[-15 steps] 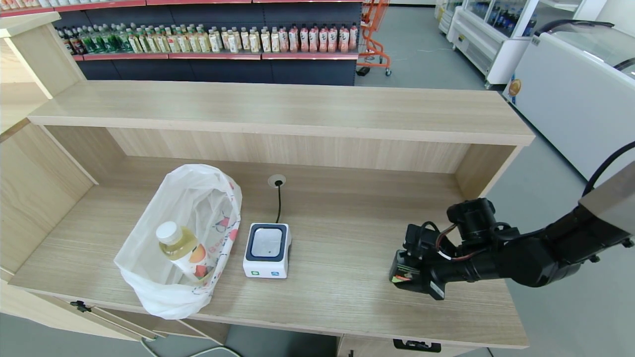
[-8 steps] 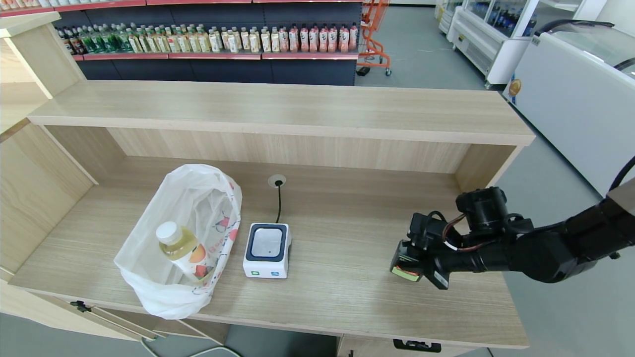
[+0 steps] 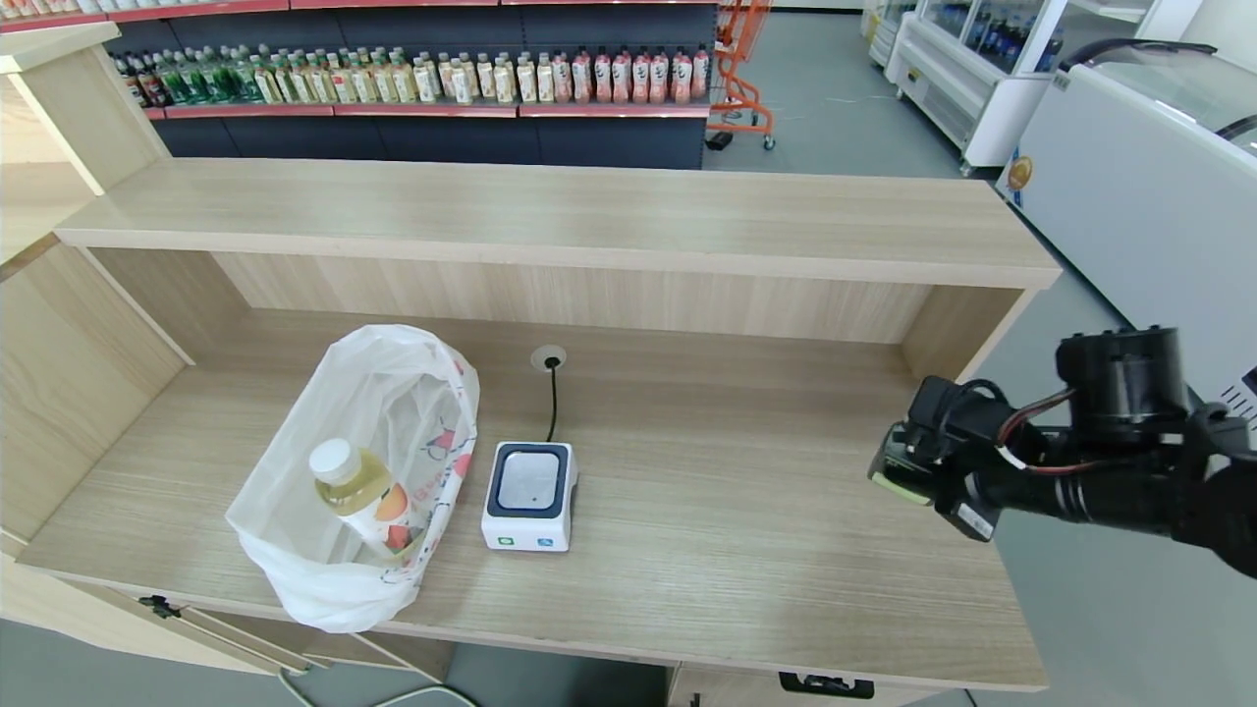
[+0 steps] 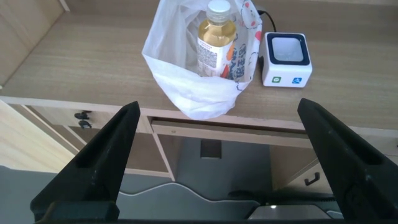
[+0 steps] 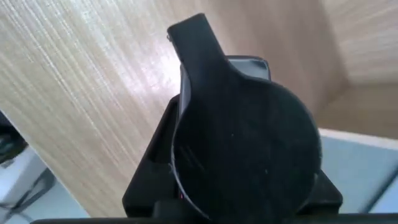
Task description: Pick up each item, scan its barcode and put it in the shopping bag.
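Since the earlier frames, the right gripper [image 3: 899,471] has been drawn back from above the surface [image 3: 737,511] toward the robot's right and raised. It is now held over the right end edge of the surface, well apart from the scanner [image 3: 528,494]. A small pale green patch is seen at its tip in the head view. That patch is part of a held item, and this gripper is closed on it.

Nothing else on the surface has been shifted. The white shopping bag [image 3: 324,550] is stood open near the front left of the surface. A bottle [image 3: 358,496] with a white cap and a yellowish drink is lodged inside it, tilted. The scanner is set just beside the bag on the robot's right, with its window facing up. A black cable [image 3: 552,403] is run from its back to a round port in the surface.

The left gripper [image 4: 217,109] is held above and in front of the surface's front edge, with its fingers [image 4: 99,168] spread wide apart and nothing between them. Beyond it, in the left wrist view, the bag [image 4: 186,93], the bottle [image 4: 214,46] and the scanner [image 4: 286,59] are seen.
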You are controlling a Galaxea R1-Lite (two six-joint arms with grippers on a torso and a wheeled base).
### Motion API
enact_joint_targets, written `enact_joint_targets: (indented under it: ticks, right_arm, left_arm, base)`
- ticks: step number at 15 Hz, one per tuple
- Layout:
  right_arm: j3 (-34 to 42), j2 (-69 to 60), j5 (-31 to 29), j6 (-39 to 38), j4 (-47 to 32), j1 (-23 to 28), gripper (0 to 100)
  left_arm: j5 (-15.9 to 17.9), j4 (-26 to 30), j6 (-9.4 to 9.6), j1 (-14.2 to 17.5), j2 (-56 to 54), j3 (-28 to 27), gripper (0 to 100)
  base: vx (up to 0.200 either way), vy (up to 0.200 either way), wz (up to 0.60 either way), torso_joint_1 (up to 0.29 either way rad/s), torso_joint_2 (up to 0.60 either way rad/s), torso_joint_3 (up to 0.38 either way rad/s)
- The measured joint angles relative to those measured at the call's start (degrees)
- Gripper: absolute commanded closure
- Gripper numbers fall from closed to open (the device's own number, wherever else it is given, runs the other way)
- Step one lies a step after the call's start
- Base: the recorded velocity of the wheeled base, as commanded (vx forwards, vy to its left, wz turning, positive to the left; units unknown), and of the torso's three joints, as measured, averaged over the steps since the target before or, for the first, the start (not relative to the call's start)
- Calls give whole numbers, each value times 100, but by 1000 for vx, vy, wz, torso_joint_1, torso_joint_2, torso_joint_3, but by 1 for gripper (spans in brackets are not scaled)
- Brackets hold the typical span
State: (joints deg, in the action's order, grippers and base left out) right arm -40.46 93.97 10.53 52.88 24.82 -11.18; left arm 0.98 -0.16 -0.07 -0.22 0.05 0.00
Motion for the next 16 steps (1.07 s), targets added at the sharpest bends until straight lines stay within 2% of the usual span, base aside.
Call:
enact_joint_targets:
  ticks: [2, 5, 6, 8, 10, 12, 16]
  right_arm:
    - [215, -764, 77, 1289, 71, -130, 100]
    - [805, -1685, 695, 4374, -273, -464, 100]
    - [935, -1871, 983, 5521, -613, -670, 100]
    - [1053, -2004, 1448, 7196, -963, -1257, 100]
    - [1067, -1847, 1813, 8164, -1044, -1921, 100]
    - [985, -1635, 2000, 8942, -723, -2393, 100]
    - [458, -1037, 2943, 9878, -106, -3061, 100]
  left_arm:
    - [0, 0, 0, 6, 2, 0, 0]
    - [0, 0, 0, 4, 0, 0, 0]
    - [0, 2, 0, 6, 0, 0, 0]
    - [-2, 0, 0, 0, 0, 0, 0]
    - [0, 0, 0, 6, 0, 0, 0]
    - [0, 0, 0, 4, 0, 0, 0]
    - [0, 2, 0, 1, 0, 0, 0]
  base:
    - [0, 0, 0, 0, 0, 0]
    - [0, 0, 0, 0, 0, 0]
    - [0, 0, 0, 0, 0, 0]
    - [0, 0, 0, 0, 0, 0]
    - [0, 0, 0, 0, 0, 0]
    - [0, 0, 0, 0, 0, 0]
    - [0, 0, 0, 0, 0, 0]
